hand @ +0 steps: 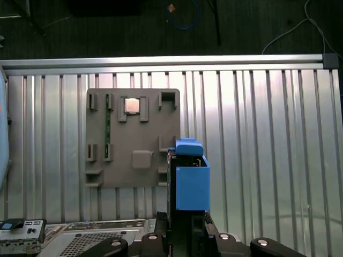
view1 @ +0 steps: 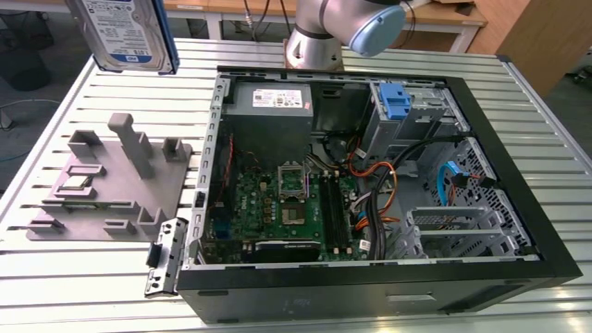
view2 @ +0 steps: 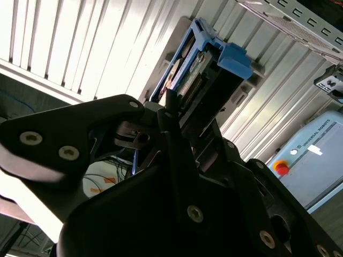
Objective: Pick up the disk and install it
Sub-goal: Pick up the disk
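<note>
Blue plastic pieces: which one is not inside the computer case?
The rail on the disk, raised over the table; the blue latch and blue cable sit inside the case.

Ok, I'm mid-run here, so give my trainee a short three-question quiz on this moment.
1. The gripper is: A) open and empty, B) shut on the disk, C) shut on a screwdriver.
2. True or false: the computer case lies with its side open.
3. Fill in: in the exterior view, the grey tray lies to the case's ___.
Key: 1 B; 2 true; 3 left.
</note>
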You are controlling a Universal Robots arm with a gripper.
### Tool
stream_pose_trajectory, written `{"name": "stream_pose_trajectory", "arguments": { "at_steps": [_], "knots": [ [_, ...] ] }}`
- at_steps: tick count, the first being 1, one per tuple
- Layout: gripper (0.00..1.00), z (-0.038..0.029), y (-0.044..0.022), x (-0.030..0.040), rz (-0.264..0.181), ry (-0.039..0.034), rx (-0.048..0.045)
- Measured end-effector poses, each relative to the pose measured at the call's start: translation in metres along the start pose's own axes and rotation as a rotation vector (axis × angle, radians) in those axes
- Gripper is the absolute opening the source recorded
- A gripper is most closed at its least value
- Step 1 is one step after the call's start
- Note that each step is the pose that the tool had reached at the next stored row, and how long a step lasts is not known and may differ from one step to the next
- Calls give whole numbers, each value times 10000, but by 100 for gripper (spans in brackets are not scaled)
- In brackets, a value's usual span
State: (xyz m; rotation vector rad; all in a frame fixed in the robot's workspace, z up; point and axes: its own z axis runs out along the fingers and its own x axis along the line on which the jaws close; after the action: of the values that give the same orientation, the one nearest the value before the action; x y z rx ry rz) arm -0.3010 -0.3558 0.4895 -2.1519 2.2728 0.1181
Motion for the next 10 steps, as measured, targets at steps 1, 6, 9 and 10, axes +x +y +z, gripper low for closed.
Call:
{"name": "stream_pose_trajectory", "arguments": {
  "at_steps": [1,6,9,10],
  "knots": [
    [35,0,-6,0,0,0,0],
    [35,-1,-34,-2,0,0,0],
    [35,-2,-50,-3,0,0,0],
    [35,-2,-57,-3,0,0,0]
  ]
}}
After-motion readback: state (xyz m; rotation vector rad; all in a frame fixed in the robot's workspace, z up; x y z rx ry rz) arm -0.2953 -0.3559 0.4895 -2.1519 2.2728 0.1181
